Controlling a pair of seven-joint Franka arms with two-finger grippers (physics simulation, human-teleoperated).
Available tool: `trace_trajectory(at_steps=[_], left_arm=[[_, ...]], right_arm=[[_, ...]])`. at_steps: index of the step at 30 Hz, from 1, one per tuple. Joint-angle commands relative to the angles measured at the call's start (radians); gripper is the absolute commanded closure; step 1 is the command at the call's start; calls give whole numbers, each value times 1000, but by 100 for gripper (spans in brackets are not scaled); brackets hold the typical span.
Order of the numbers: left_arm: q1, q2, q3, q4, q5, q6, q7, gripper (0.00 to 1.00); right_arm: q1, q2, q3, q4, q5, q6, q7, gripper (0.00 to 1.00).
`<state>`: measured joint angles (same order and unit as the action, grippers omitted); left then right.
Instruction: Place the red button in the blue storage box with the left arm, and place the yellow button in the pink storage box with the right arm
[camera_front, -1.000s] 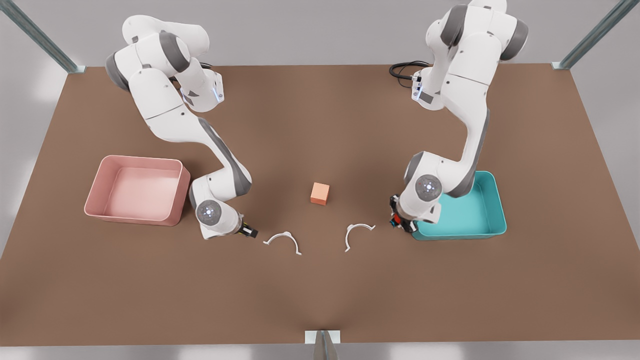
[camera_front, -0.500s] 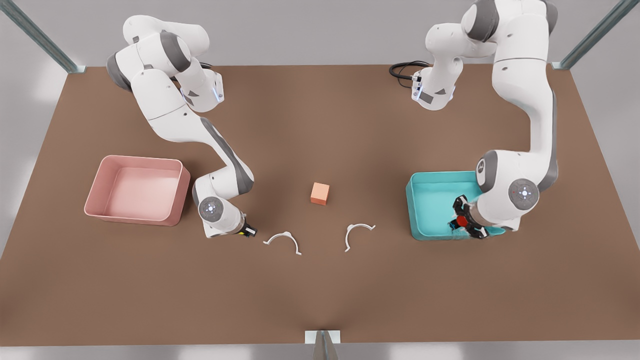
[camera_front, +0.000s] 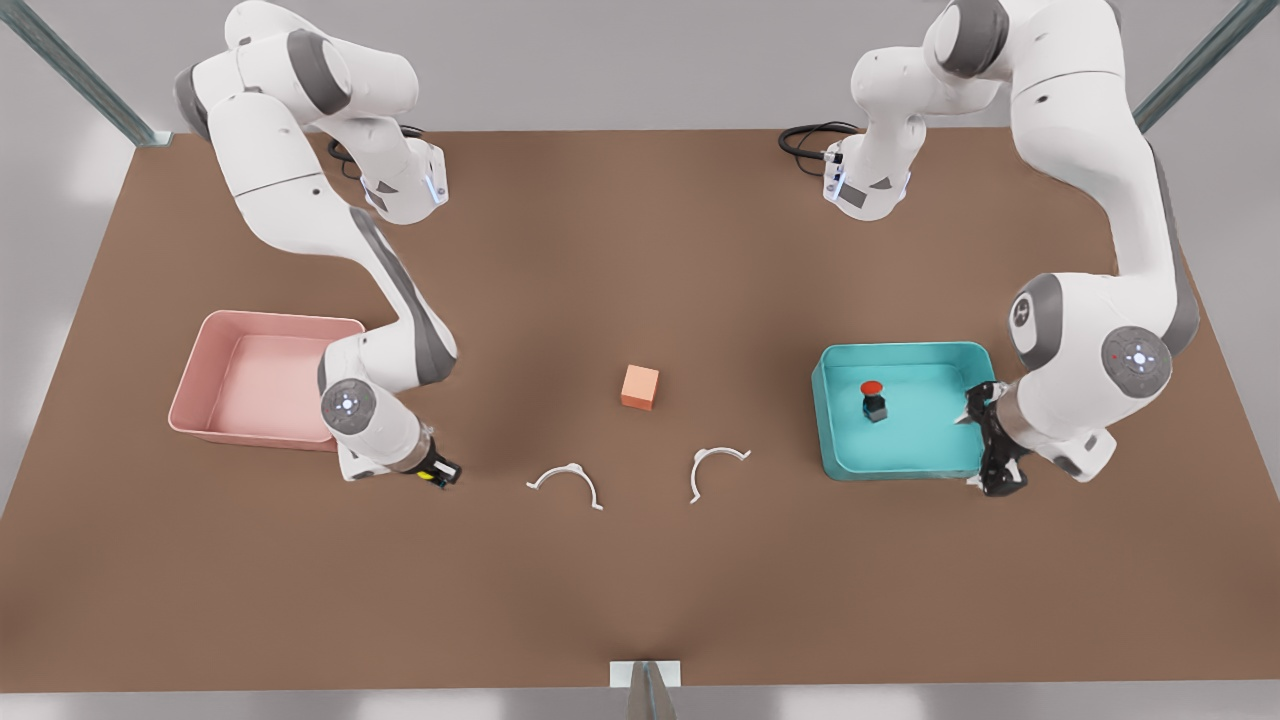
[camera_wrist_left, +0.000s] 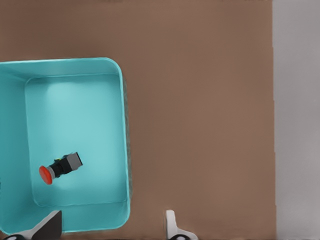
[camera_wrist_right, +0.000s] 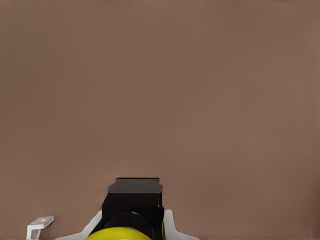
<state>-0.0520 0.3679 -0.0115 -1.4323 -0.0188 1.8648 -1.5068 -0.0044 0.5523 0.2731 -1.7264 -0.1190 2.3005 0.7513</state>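
Observation:
The red button (camera_front: 874, 400) stands inside the blue storage box (camera_front: 900, 351) on the front view's right. The left wrist view looks down on the red button (camera_wrist_left: 60, 167) within the blue storage box (camera_wrist_left: 123, 125). My left gripper (camera_front: 988, 452) hangs open and holds nothing, just off the box's corner toward the front view's right; its fingertips (camera_wrist_left: 172, 224) show at the bottom edge of the left wrist view. On the front view's left, my right gripper (camera_front: 440, 471) is shut on the yellow button (camera_front: 429, 478), beside the pink storage box (camera_front: 280, 320). The yellow button (camera_wrist_right: 120, 233) sits in the right gripper (camera_wrist_right: 131, 226).
An orange cube (camera_front: 640, 386) rests mid-table. Two white curved clips (camera_front: 567, 481) (camera_front: 712, 466) lie nearer the front edge; one clip's end (camera_wrist_right: 40, 225) shows near the right gripper. A black cable (camera_front: 808, 138) lies by the far arm base.
My left gripper swung across the blue box toward the front view's right, let go of the red button inside it and moved past the box. My right gripper carried the yellow button toward the pink box.

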Motion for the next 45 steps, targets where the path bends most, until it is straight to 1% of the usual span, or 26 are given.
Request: trace_trajectory(at_steps=[1, 2, 4, 5, 9, 16, 24, 25, 31, 32, 33, 37, 40, 41, 43, 45], left_arm=[[3, -32, 1, 79, 22, -252, 1531, 0], [1, -78, 1, 84, 22, -276, 1560, 0], [-17, -188, 1, 79, 22, -320, 1559, 0], [-17, -202, 1, 79, 22, -320, 1560, 0], [-17, -202, -2, 84, 23, -392, 1553, 0], [-43, -202, -5, 82, 23, -427, 1551, 0], [-42, -207, -2, 84, 23, -429, 1550, 0], [-42, -204, -1, 82, 22, -429, 1551, 0], [-42, -205, -1, 82, 23, -444, 1550, 0], [-42, -208, -2, 82, 23, -446, 1550, 0], [-42, -215, -2, 82, 23, -451, 1551, 0], [-42, -215, -2, 82, 25, -450, 1551, 0], [-42, -213, -2, 82, 25, -447, 1553, 0], [-42, -213, -2, 82, 25, -447, 1553, 0], [-43, -213, -2, 84, 25, -447, 1553, 0], [-43, -213, -2, 84, 25, -447, 1553, 0]], right_arm=[[-78, -20, 55, -2, -19, -104, -179, 70], [-120, -35, 83, -2, -19, -139, -202, 70], [-163, -75, 87, -5, -19, -200, -273, 69], [-178, -92, 89, -22, -19, -202, -296, 69], [-227, -152, 90, -71, -19, -233, -360, 69], [-336, -236, 92, -182, -19, -237, -500, 69], [-430, -399, 103, -384, -11, -234, -559, 69], [-442, -402, 103, -412, -11, -230, -564, 68], [-545, -416, 104, -440, -11, -230, -675, 66], [-543, -416, 106, -443, -14, -234, -679, 22], [-543, -414, 106, -443, -16, -234, -681, 0], [-534, -414, 107, -426, -17, -236, -687, 0], [-533, -402, 140, -346, -13, -237, -679, 0], [-529, -402, 162, -308, -13, -240, -679, 0], [-525, -403, 210, -171, -14, -366, -673, 0], [-523, -405, 232, 8, -13, -575, -668, 0]])
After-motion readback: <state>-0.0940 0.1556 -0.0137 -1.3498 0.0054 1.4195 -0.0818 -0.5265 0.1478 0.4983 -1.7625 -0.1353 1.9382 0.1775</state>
